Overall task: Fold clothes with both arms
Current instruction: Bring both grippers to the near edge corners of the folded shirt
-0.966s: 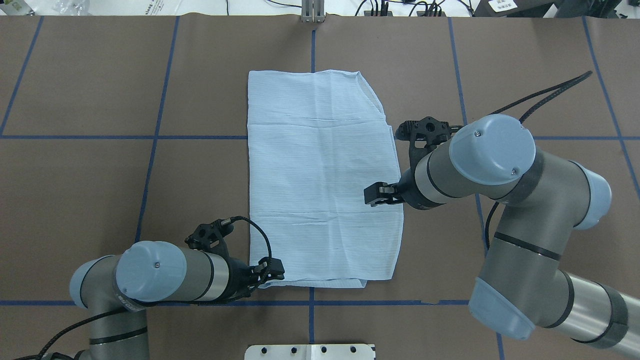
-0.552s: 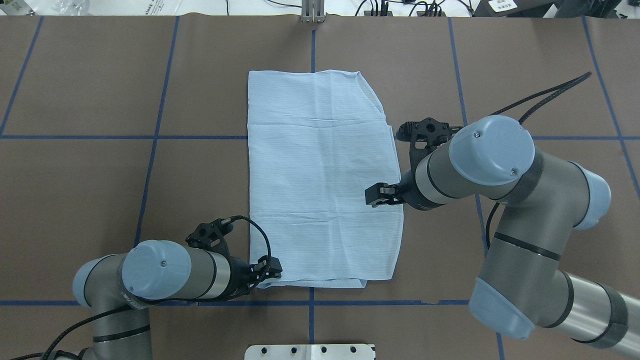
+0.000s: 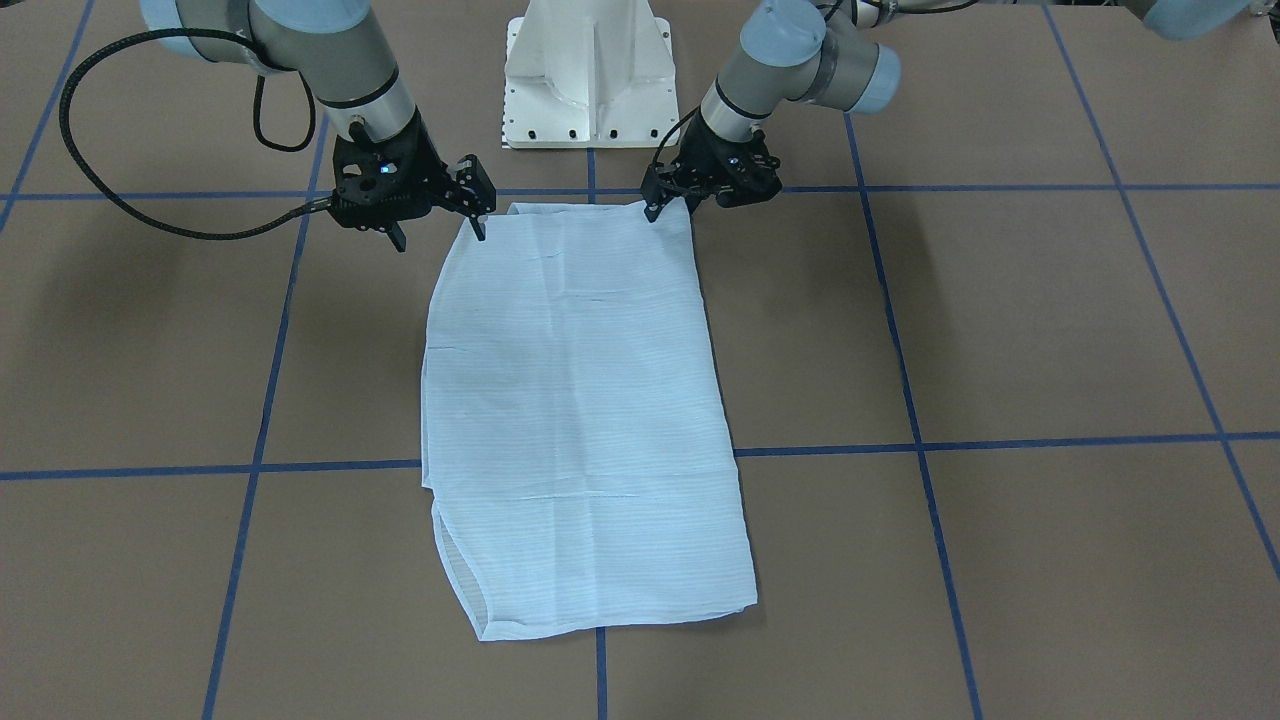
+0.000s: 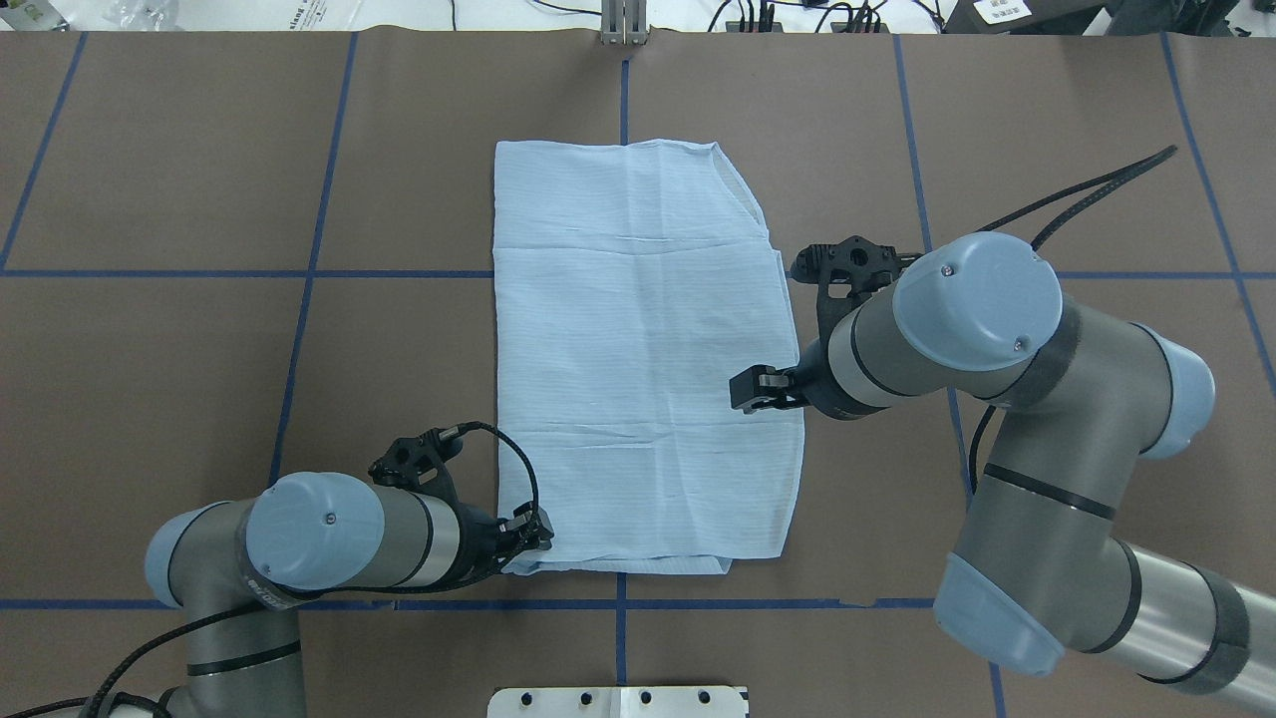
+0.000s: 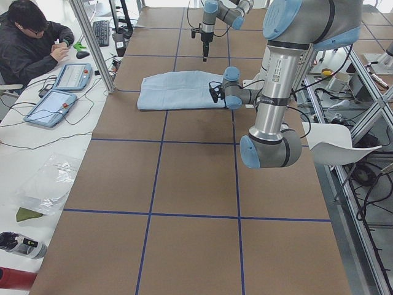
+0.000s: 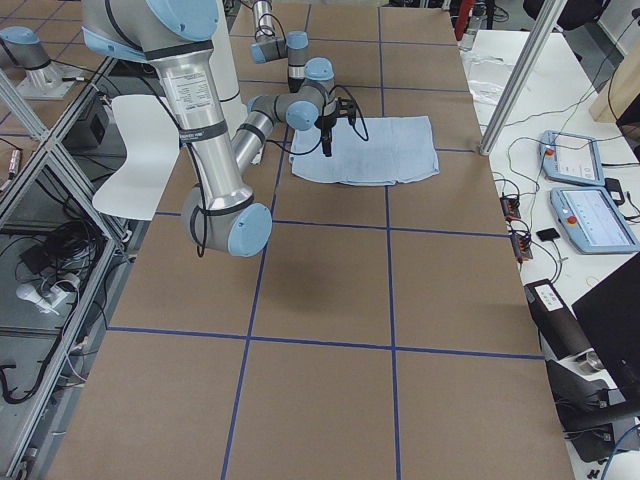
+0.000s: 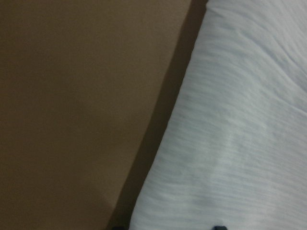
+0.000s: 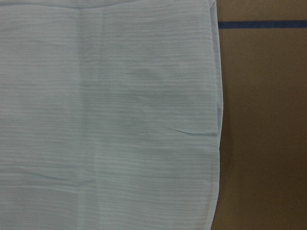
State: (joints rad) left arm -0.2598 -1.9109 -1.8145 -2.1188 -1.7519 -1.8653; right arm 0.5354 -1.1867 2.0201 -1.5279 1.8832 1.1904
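Note:
The pale light-blue shirt (image 4: 638,349) lies flat on the brown table, folded into a long rectangle; it also shows in the front view (image 3: 580,400). My left gripper (image 4: 530,532) is low at the shirt's near left corner (image 3: 668,208), its jaws apart around the cloth edge. The left wrist view shows that edge (image 7: 230,120) and bare table. My right gripper (image 3: 440,235) is open and empty, raised over the shirt's right side (image 4: 748,389). The right wrist view looks straight down on the cloth (image 8: 105,115).
Blue tape lines cross the brown table (image 4: 199,399). The white pedestal base (image 3: 590,70) stands at the robot's side of the table. A seated person (image 5: 31,43) and tablets (image 5: 52,104) are at a side table beyond the far edge.
My left gripper has moved a little down and away from the robot, at the shirt's near left corner. The right arm has barely moved.

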